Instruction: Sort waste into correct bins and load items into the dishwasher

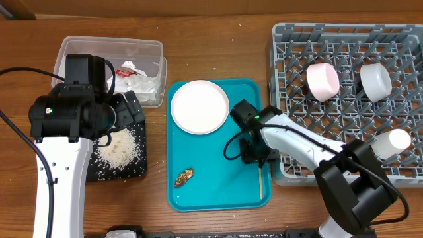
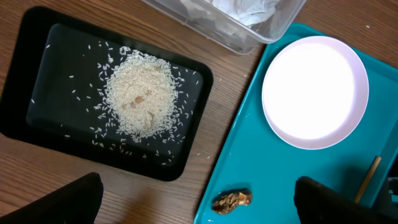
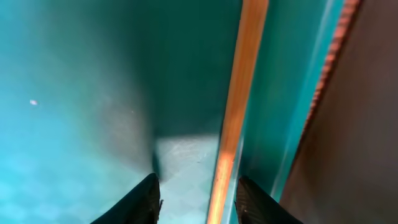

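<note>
Straddling a thin wooden stick, the right fingers are spread, one on each side, w/ a gap showing btwn the stick and one of them; nothing is gripped. The stick lies on the teal tray by its right edge, just beside the rack.

The left fingers are released wide and empty, hanging over the black tray.

Waste: the rice is heaped in the black tray w/ stray grains round the heap. The wrapper sits crumpled in the clear tub, just behind the black tray. The brown scrap is on the teal tray near its front left.

Dishes: the plate rests flat at the teal tray's back left. In the rack, the pink bowl and pale bowl sit tilted among the pegs near the back, apart from each other. The cup is nearer the front right corner.
</note>
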Controlling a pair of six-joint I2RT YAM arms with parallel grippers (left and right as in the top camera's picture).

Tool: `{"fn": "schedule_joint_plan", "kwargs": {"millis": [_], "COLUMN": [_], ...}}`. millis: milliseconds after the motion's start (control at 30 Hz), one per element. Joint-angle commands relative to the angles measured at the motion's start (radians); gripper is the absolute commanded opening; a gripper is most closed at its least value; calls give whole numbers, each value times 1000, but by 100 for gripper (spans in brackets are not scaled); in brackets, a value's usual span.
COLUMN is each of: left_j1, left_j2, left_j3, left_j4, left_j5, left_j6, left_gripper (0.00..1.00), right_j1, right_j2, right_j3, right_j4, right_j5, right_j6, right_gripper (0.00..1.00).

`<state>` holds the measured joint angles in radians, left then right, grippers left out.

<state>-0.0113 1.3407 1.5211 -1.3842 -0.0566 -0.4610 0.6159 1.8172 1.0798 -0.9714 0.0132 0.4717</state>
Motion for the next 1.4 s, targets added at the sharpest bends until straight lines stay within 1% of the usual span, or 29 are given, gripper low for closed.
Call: {"fn": "schedule_joint_plan", "kwargs": {"millis": [0,100,133,200,267,300,333,533,800,1000,1133,1233,1367], "left_j1": [5,5,5,5,5,5,5,5,5,4,-2,-26,-79], "left_j2": [6,6,6,6,6,6,6,6,6,6,8,12,19], "left_j3": [0,0,0,0,0,0,0,0,0,0,-1,-7,-38], "left_j4": [1,1,1,1,1,1,1,0,-4,-11,-10,-12,-11], "left_j5": [5,5,5,5,5,5,5,6,6,18,85,92,98], "left_j6": [19,19,19,19,19,19,19,19,20,20,51,82,110], "left_gripper": [99,99,99,99,99,100,99,99,100,100,100,100,100], "right_j1": [5,5,7,8,9,9,9,9,9,-4,-44,-102,-199], "right_j2": [3,3,3,3,3,3,3,3,-6,-113,-200,-237,-241], "right_j3": [-45,-53,-53,-53,-53,-53,-53,-53,-34,110,255,378,472], "right_j4": [13,16,19,22,20,20,20,20,1,-87,-163,-233,-298], "right_j5": [5,4,-8,-32,-41,-41,-41,-41,-42,-45,-60,-59,-45], "right_j6": [12,6,-13,-50,-57,-56,-56,-56,-56,-61,-140,-209,-328], "right_gripper": [42,41,39,34,27,21,17,4,4,4,4,4,4]}}
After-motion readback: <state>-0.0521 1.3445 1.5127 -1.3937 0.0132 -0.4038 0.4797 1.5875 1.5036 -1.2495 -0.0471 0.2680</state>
